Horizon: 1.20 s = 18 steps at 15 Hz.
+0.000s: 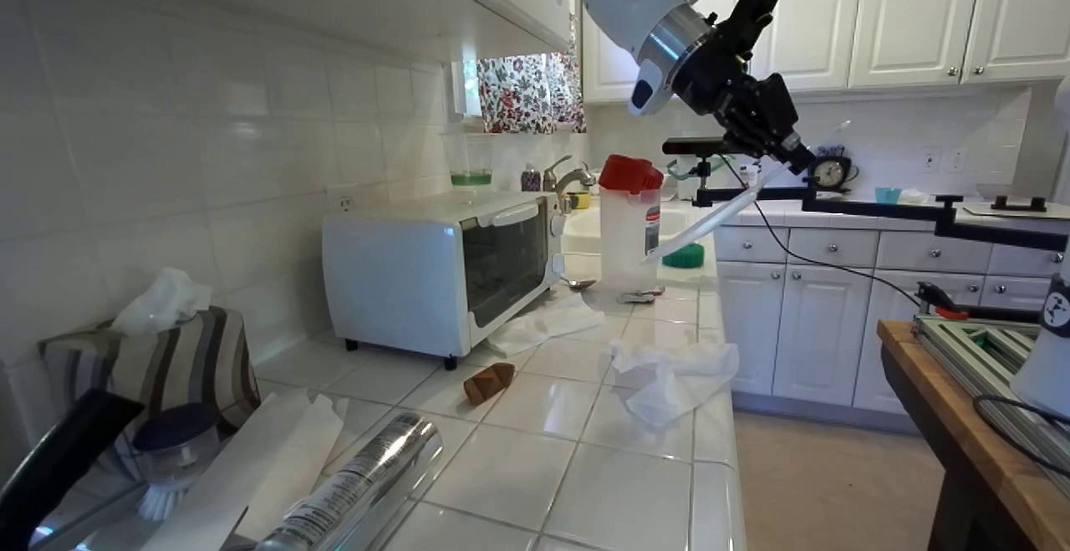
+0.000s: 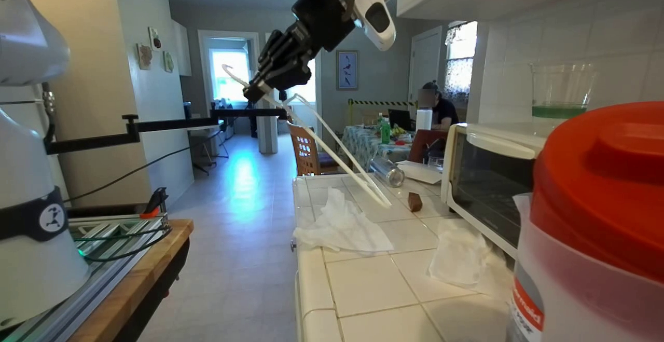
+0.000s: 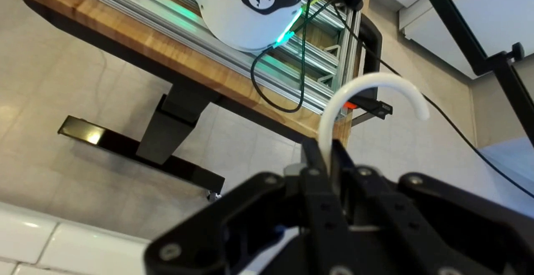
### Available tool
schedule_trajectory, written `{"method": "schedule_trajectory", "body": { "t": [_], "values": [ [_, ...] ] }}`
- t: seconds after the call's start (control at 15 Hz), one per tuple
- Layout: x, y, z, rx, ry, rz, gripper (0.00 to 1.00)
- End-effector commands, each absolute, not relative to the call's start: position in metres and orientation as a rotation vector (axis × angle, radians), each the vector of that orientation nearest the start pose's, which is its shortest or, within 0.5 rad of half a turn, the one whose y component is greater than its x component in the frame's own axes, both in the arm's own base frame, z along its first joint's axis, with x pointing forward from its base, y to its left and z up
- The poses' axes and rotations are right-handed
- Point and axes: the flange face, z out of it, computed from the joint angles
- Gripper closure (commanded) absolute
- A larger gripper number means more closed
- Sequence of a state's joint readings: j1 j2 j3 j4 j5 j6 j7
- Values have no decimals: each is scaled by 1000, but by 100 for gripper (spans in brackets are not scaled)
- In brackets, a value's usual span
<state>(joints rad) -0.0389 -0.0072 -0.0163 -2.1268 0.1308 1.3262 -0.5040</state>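
Higher than the white tiled counter, a black gripper is clamping a white hanger just below its hook. The hanger is slanting down toward the counter; held only there, it is possibly risking swivelling and catching the counter's edge.

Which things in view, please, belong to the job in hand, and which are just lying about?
In the job:
white hanger
fingers clamped on it

Seemingly just lying about:
silver can
brown block
crumpled white sheets
red-lidded pitcher
striped tissue box
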Motion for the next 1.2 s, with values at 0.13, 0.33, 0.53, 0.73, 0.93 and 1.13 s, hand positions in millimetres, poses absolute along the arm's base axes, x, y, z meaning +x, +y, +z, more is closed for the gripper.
{"method": "schedule_trajectory", "body": {
  "t": [0.13,0.33,0.53,0.73,0.93,1.13],
  "values": [
    [417,-5,348,-2607,-525,852,98],
    [412,-6,330,-2656,-544,798,98],
    [408,-8,313,-2689,-538,752,98],
    [403,-9,294,-2711,-528,677,98],
    [398,-14,271,-2763,-523,584,98],
    [390,-18,250,-2785,-484,523,98]
  ]
}}
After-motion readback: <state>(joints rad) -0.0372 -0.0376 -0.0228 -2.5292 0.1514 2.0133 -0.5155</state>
